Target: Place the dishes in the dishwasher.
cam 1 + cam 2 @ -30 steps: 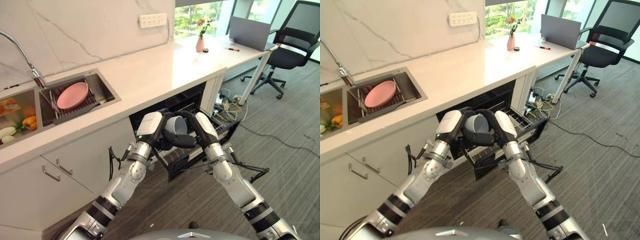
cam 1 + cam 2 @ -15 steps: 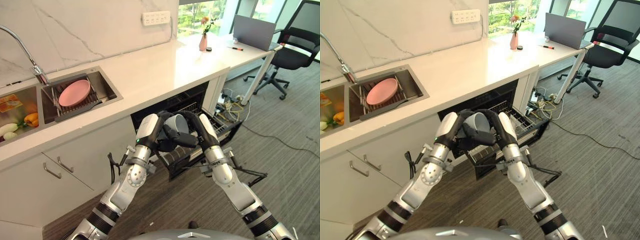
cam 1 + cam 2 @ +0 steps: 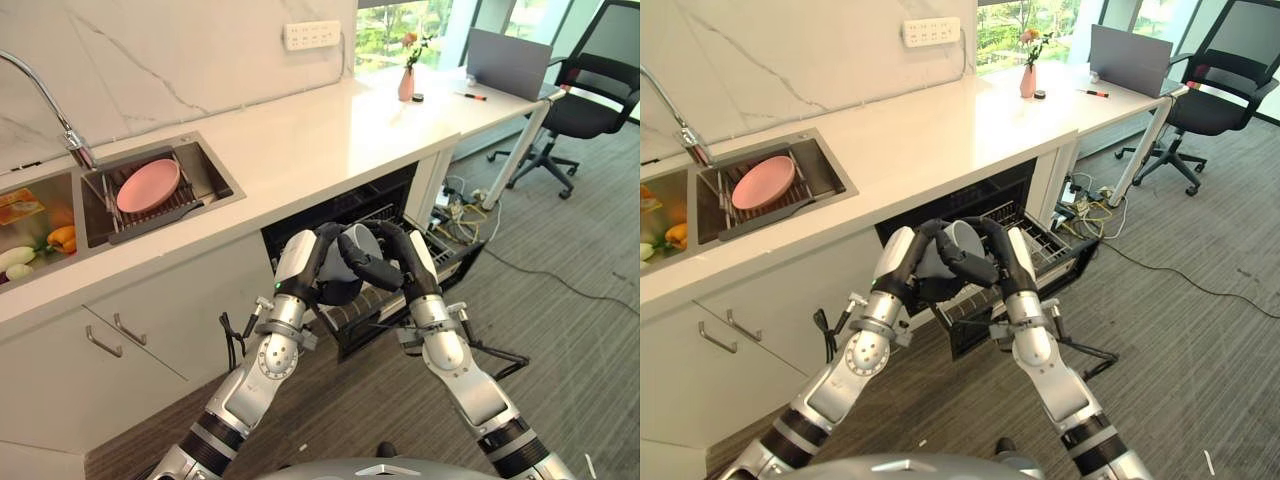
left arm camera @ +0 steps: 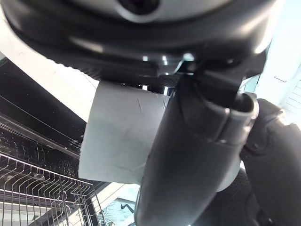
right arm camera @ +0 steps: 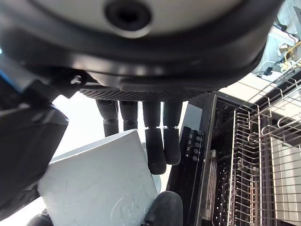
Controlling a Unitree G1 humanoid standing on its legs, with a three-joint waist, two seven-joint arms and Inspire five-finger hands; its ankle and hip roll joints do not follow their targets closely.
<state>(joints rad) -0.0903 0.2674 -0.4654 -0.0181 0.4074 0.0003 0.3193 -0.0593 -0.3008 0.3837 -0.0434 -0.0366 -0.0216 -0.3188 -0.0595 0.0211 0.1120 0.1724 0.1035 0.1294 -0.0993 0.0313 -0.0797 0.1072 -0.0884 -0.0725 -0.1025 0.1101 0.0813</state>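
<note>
Left eye view: grips a grey cup point(image 3: 352, 258) from both sides, with left hand point(image 3: 322, 284) and right hand point(image 3: 374, 272) each curled round it, up in the air by the near left end of the pulled-out rack point(image 3: 446, 250). Could fall and crack on the wires after letting go too soon with one hand. Could bump the counter edge point(image 3: 330, 188) just above if lifted. Tight up top and by the dark dishwasher opening point(image 3: 345, 208). Lots of open room to the right over the floor point(image 3: 560, 330), and down into the rack.
</note>
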